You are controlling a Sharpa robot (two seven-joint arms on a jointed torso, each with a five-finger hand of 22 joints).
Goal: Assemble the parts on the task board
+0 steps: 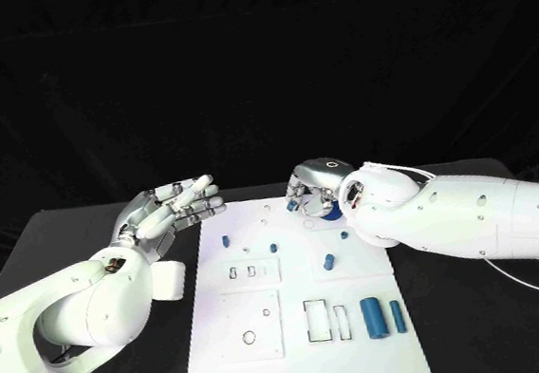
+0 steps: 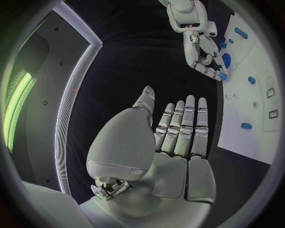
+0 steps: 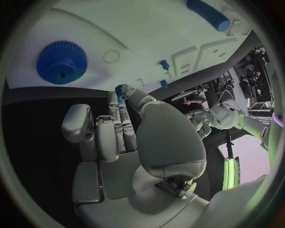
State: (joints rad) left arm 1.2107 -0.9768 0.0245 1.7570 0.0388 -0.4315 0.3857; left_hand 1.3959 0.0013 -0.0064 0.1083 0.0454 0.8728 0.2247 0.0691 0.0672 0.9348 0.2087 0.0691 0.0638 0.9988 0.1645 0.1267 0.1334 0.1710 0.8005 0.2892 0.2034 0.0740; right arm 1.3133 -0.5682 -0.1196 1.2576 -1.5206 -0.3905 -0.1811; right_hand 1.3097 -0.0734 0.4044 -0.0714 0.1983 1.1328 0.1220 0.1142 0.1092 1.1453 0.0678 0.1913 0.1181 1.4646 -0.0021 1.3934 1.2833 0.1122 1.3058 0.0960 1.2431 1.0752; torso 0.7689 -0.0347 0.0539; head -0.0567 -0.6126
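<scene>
Our left hand (image 1: 170,212) hangs above the far-left corner of the task board (image 1: 298,365), angled down, fingers straight and close together, grasping nothing. Our right hand (image 1: 319,190) is curled over the board's far end, and in the right wrist view its fingertips (image 3: 121,91) pinch a small blue part (image 3: 119,88); the left wrist view shows the same blue bit at those fingertips. A large blue gear (image 3: 61,61) sits on the board just beside that hand.

We judge the pinch slight, so the part could twist or slip free as we lower it, then roll off among the small blue pegs (image 1: 328,261) lying loose mid-board. Our own fingers also hide the seat beneath, so misalignment and jamming are likely. The blue cylinder (image 1: 372,316) lies well clear, toward us.
</scene>
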